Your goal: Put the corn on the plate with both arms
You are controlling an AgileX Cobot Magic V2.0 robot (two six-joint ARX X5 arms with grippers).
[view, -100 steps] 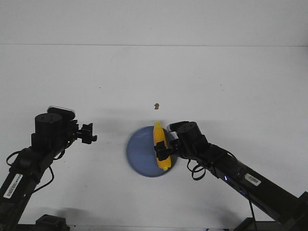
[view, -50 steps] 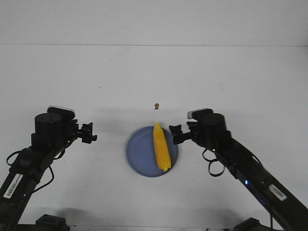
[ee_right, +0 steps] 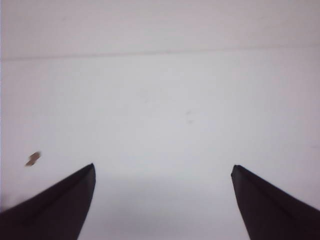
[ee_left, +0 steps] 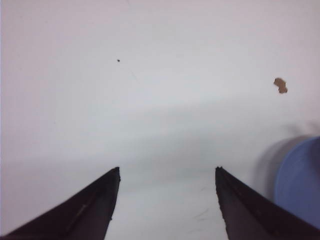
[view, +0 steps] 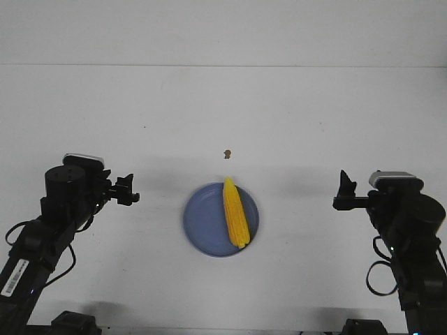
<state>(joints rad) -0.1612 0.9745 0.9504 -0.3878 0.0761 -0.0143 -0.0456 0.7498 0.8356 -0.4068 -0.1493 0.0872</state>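
The yellow corn (view: 235, 213) lies on the right half of the round blue plate (view: 204, 227), its pointed end toward the back. My left gripper (view: 130, 191) is open and empty, well to the left of the plate. My right gripper (view: 343, 192) is open and empty, well to the right of the plate. In the left wrist view the left gripper (ee_left: 167, 170) stands over bare table, and the plate's rim (ee_left: 300, 185) shows at the edge. In the right wrist view the right gripper (ee_right: 163, 167) stands over bare table; corn and plate are out of that view.
A tiny brown speck (view: 225, 153) lies on the white table behind the plate; it also shows in the left wrist view (ee_left: 280, 85) and the right wrist view (ee_right: 33, 159). A small dark dot (view: 144, 126) lies farther back left.
My right gripper let go of the corn on the plate and drew back far to the right. The corn stays on the plate. The left arm shifted only slightly.
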